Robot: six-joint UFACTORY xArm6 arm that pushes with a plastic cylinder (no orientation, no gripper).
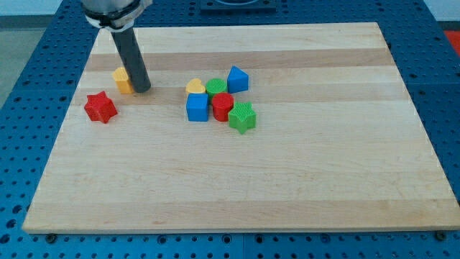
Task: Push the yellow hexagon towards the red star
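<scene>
The yellow hexagon sits at the view's upper left of the wooden board. The red star lies a short way below and left of it, with a small gap between them. My tip rests on the board right against the hexagon's right side. The dark rod rises from it toward the view's top left and hides part of the hexagon's right edge.
A cluster of blocks sits near the board's middle: a yellow heart, a green round block, a blue triangular block, a blue cube, a red block and a green star.
</scene>
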